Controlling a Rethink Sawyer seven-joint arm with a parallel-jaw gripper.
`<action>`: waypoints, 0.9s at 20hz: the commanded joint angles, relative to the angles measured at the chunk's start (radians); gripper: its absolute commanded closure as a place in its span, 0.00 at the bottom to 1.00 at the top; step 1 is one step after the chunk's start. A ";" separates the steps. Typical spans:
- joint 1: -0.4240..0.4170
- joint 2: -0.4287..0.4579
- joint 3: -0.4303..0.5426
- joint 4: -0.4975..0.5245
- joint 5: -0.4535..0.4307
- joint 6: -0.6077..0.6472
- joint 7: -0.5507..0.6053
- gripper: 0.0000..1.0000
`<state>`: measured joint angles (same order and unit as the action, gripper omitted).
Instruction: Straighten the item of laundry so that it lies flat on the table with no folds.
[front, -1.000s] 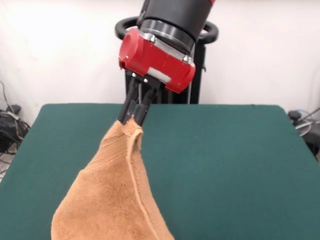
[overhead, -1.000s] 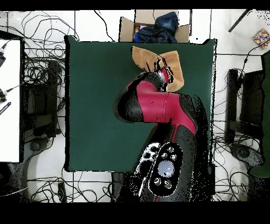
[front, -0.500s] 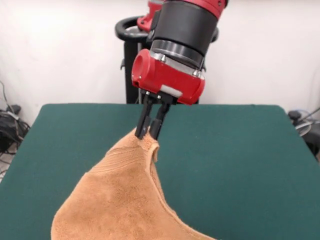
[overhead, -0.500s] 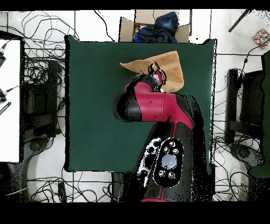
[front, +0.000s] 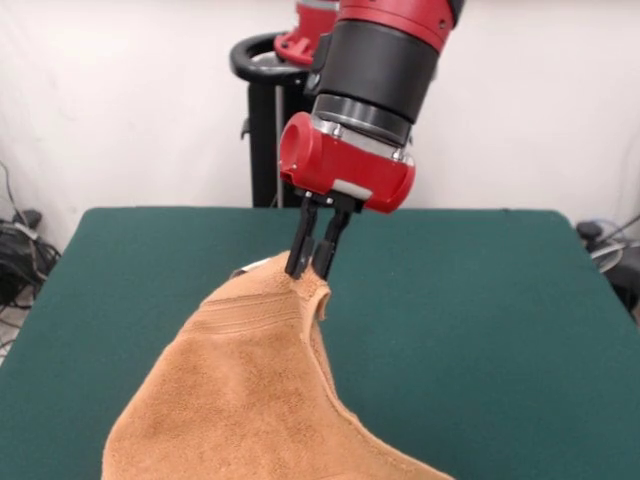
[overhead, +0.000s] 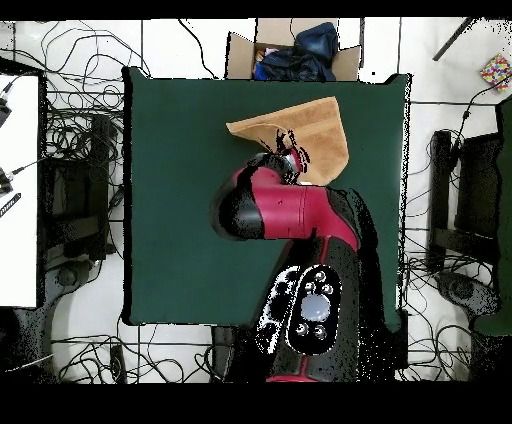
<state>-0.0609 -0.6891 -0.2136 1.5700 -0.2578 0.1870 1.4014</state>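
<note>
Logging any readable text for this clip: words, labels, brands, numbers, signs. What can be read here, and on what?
None can be read in either view.
The towel, pinched at its raised corner by the claw: a small white tab shows beside that corner, too small to tell any print.
The arm's red wrist housing: a pale plate, blank or blurred.
The cardboard box beyond the table: no print visible.

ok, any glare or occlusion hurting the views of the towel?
Front view: even light, no glare; the gripper pinching the towel shows sharply, but the towel's lower edge is cropped. Overhead view: the arm hides the grasp point and part of the towel.
</note>
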 joint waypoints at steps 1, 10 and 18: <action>0.021 -0.001 0.099 0.137 0.031 0.115 0.155 1.00; 0.052 0.023 0.105 0.173 0.033 0.088 0.172 1.00; 0.072 0.027 0.115 0.214 0.041 0.066 0.185 1.00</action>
<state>-0.0157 -0.6860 -0.2121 1.6766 -0.2573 0.1868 1.4014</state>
